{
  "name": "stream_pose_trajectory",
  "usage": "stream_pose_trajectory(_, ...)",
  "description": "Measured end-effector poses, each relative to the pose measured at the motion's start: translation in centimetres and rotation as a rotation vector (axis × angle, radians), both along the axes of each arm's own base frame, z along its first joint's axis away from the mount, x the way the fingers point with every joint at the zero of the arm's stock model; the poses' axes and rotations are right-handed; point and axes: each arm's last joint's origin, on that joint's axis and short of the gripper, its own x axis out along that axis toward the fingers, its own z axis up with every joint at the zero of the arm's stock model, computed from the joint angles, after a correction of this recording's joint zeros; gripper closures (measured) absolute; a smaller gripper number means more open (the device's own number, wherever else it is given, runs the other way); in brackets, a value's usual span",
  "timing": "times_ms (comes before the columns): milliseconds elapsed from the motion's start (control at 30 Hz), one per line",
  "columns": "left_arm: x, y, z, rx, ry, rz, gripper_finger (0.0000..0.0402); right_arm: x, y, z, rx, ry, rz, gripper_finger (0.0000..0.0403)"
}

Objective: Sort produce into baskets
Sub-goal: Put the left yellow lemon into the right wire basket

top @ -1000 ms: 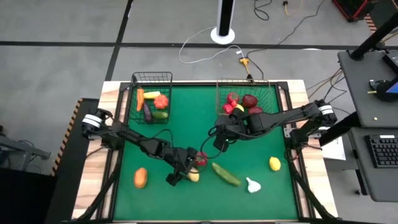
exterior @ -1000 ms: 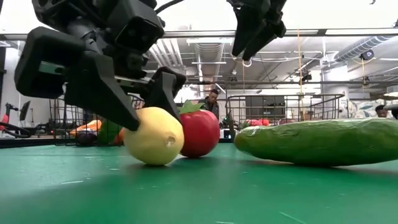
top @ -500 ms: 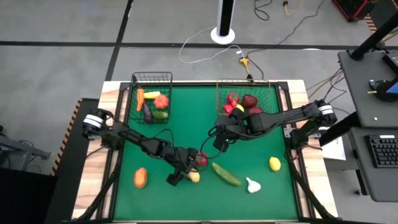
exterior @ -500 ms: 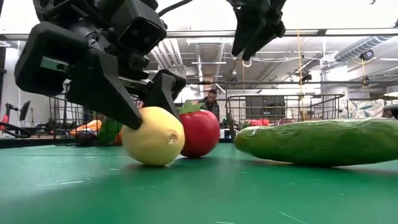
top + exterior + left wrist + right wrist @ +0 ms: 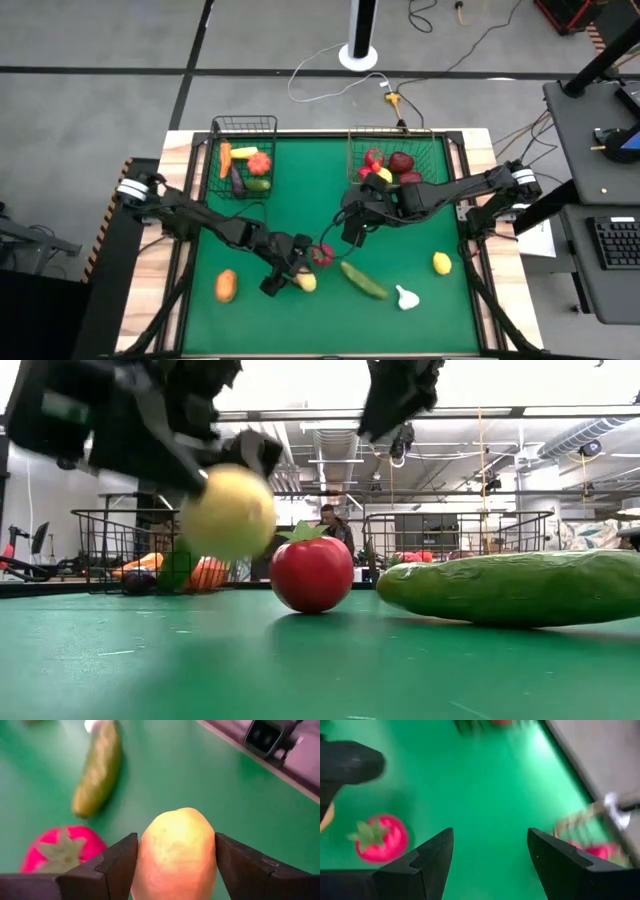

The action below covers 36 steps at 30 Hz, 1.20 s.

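Observation:
My left gripper is shut on a yellow fruit, which hangs above the green mat in the low view. Beside it a red tomato and a green cucumber lie on the mat. My right gripper hangs open above the mat's middle, between the tomato and the wider basket, with nothing between its fingers. The narrower dark basket at the far left holds several vegetables. The wider one holds several red pieces and a yellow one. My left gripper pinches the fruit by its two opposite sides between the two fingers, which lie along it. The fingers come slanting down from the table's left side. The fruit is lifted clear of the mat, its free end pointing past the fingertips.
An orange-brown piece lies near the front left. White garlic and a second yellow fruit lie at the front right. The mat between the two baskets is bare. A person sits in the room behind.
My left gripper has risen and drawn back a little toward the table's left, taking the fruit up off the mat and away from the tomato, which stays put. My right gripper has rolled a little in place.

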Motion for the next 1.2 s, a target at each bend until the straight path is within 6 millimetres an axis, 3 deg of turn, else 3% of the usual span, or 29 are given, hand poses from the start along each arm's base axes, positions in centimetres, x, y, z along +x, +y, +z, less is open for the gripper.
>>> stream_pose_trajectory(333,-3.5,2.2,6.2,-0.101,-0.208,0.139,0.0168,1.6,4.9,0.3,-0.264,-0.206,0.4,0.0156)
stream_pose_trajectory(567,-6.5,3.2,8.3,-0.35,-0.237,0.317,0.0168,2.1,8.3,-0.3,-0.474,-0.279,0.582,0.0156)
stream_pose_trajectory(767,-7.5,3.7,8.7,-0.439,-0.262,0.413,0.0168,3.3,9.4,-0.9,-0.562,-0.297,0.633,0.0156)
stream_pose_trajectory(1200,-7.2,3.9,8.3,-0.437,-0.292,0.455,0.0168,4.5,9.6,-0.5,-0.495,-0.341,0.586,0.0156)
